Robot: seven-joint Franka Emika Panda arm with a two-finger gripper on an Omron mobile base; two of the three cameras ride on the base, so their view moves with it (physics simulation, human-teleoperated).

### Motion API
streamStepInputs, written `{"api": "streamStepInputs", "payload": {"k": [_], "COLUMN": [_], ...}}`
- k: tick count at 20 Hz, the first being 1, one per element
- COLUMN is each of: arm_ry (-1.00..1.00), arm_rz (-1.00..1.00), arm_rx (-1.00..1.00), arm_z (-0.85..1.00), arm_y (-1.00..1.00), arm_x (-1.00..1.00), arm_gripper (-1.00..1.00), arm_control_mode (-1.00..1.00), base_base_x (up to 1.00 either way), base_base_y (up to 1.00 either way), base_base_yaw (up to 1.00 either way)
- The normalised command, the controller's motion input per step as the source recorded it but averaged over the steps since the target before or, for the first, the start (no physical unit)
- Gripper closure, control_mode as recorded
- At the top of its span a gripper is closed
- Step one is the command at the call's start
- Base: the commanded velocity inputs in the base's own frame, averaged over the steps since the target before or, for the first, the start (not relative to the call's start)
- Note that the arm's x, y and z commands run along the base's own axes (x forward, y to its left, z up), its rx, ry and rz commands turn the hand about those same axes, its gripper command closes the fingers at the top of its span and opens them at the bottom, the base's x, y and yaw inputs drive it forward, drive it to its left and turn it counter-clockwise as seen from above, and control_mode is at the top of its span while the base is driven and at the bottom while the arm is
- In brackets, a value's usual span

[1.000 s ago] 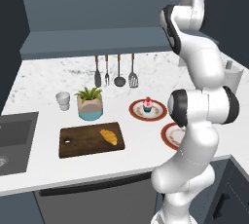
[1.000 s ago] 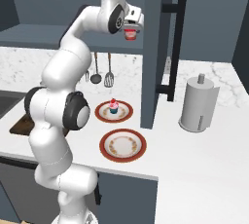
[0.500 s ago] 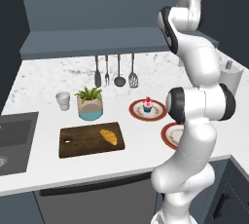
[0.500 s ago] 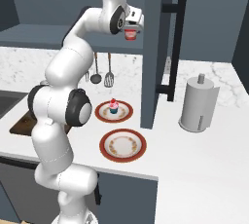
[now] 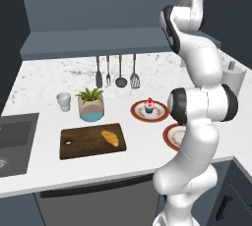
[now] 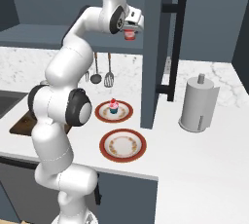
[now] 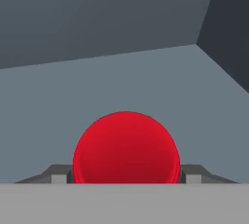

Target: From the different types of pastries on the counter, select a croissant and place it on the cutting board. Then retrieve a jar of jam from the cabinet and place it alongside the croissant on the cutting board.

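My gripper (image 6: pixel 129 31) is raised at the dark blue-grey cabinet's open shelf (image 5: pixel 98 41), shut on the small red jar of jam (image 6: pixel 129 35). In the hand view the jar's round red top (image 7: pixel 125 147) sits between the two fingertips (image 7: pixel 58 177), with the grey shelf surface behind it. The golden croissant (image 5: pixel 110 137) lies on the dark brown cutting board (image 5: pixel 78 146) on the white marbled counter (image 5: pixel 44 80). The pink-frosted cupcake (image 5: pixel 149 106) stands on an orange-rimmed plate.
A second orange-rimmed plate (image 6: pixel 122 144) lies near the counter's front edge. A potted plant (image 5: pixel 90 104), a white cup (image 5: pixel 63 101) and hanging utensils (image 5: pixel 118 72) are behind the board. The sink (image 5: pixel 15 136) is at the left and a paper towel roll (image 6: pixel 198 103) at the right.
The arm's middle links have drifted slightly to the left. The jar has stayed in the gripper at the same spot by the shelf.
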Motion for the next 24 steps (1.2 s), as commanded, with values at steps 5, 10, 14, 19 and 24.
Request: {"api": "streamStepInputs", "payload": {"k": [5,10,14,19,24], "arm_ry": [0.0,-0.03,-0.07,-0.1,-0.17], "arm_rz": [0.0,0.02,0.04,0.05,0.07], "arm_rx": [0.0,-0.01,-0.09,-0.11,-0.04], "arm_z": [0.0,0.13,0.22,0.0,0.08], "arm_y": [0.0,0.22,0.32,0.37,0.45], "arm_x": [0.0,-0.3,-0.64,-0.99,-0.99], "arm_gripper": [1.0,1.0,1.0,1.0,1.0], "arm_control_mode": [-1.0,-1.0,-1.0,-1.0,-1.0], "base_base_x": [0.0,0.0,0.0,0.0,0.0], "base_base_y": [0.0,0.0,0.0,0.0,0.0], "base_base_yaw": [0.0,0.0,0.0,0.0,0.0]}}
